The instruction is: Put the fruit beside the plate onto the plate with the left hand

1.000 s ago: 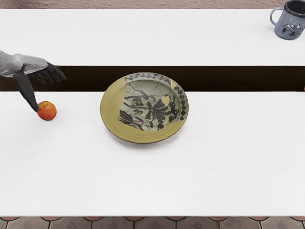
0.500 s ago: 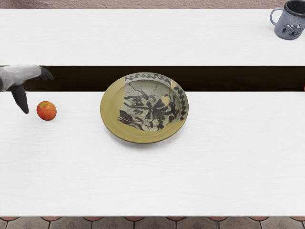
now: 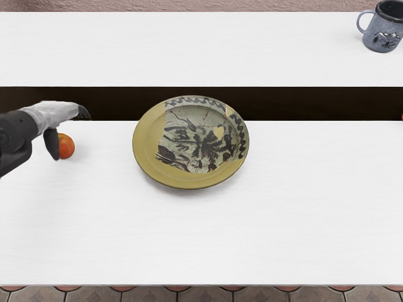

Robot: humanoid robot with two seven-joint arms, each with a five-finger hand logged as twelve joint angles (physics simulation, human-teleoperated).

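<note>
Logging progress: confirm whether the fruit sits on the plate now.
No, the fruit lies on the white table, left of the plate and apart from it.

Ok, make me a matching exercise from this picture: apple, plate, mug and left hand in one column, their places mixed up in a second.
Things: 1 apple; 2 plate; 3 mug; 4 left hand.
Places: A far right on the back table; B at the picture's left edge, partly covering the apple; C on the near table, left of the plate; D middle, at the near table's far edge.
Pairs: 1-C; 2-D; 3-A; 4-B.
</note>
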